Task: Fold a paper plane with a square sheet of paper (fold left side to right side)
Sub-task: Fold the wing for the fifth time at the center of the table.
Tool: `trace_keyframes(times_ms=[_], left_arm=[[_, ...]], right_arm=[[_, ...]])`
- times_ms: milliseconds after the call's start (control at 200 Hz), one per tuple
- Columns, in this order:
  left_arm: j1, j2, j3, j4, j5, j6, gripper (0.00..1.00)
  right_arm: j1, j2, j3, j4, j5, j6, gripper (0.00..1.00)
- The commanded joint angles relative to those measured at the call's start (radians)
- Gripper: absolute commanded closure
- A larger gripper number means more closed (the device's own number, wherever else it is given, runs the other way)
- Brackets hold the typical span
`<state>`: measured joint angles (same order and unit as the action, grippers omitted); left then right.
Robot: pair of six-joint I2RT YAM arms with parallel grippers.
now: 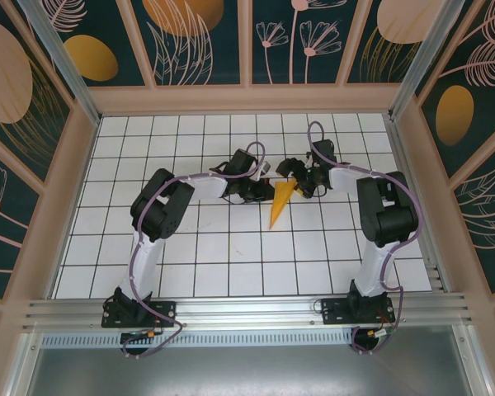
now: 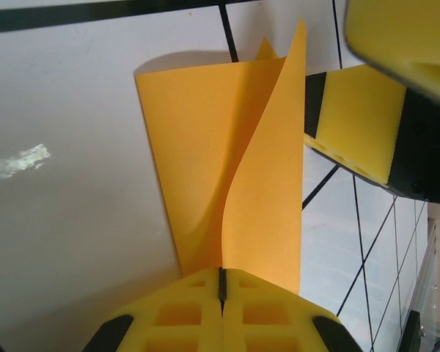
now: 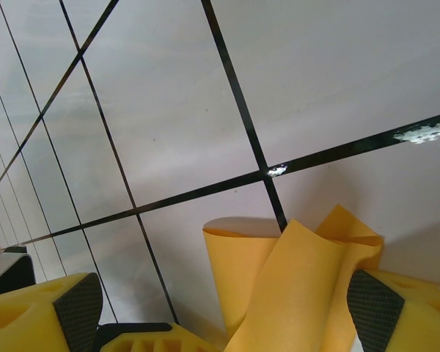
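Observation:
The paper plane (image 1: 279,205) is orange-yellow paper folded into a narrow dart. It lies mid-table with its tip pointing toward the near edge. In the left wrist view its wide end (image 2: 227,169) stands up off the tile in two curved flaps. My left gripper (image 2: 221,277) is shut on the lower edge of those flaps, and from above it (image 1: 262,188) sits just left of the plane. My right gripper (image 3: 224,315) is open wide, with the raised flaps (image 3: 293,293) between its spread fingers (image 3: 400,315) and no pad pressing them. From above it (image 1: 299,181) is at the plane's right.
The white gridded table (image 1: 190,247) has walls on the left, back and right. The two grippers meet closely over the plane's wide end. My right gripper's yellow fingers (image 2: 359,121) show close beside the paper in the left wrist view.

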<state>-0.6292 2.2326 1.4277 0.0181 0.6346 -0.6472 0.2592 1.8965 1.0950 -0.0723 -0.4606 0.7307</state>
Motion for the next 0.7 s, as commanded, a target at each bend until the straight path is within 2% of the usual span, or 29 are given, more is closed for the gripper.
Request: trace_keyframes(times_ms=[0,430,510,696], left_arm=[[0.002,0.037,0.018,-0.012,-0.010,0.018,1.00],[0.001,0.044,-0.012,-0.012,-0.027,0.020,1.00],[0.001,0.044,-0.012,-0.013,-0.027,0.020,1.00],[0.001,0.045,-0.009,-0.018,-0.029,0.024,1.00]], right_arm=[[0.025,0.055,-0.026,-0.039,0.009,-0.023,0.09],[-0.015,-0.132,-0.048,-0.017,0.014,-0.044,0.11],[-0.015,-0.171,-0.084,-0.019,0.008,-0.038,0.23],[-0.003,-0.235,-0.223,0.051,-0.047,0.017,0.67]])
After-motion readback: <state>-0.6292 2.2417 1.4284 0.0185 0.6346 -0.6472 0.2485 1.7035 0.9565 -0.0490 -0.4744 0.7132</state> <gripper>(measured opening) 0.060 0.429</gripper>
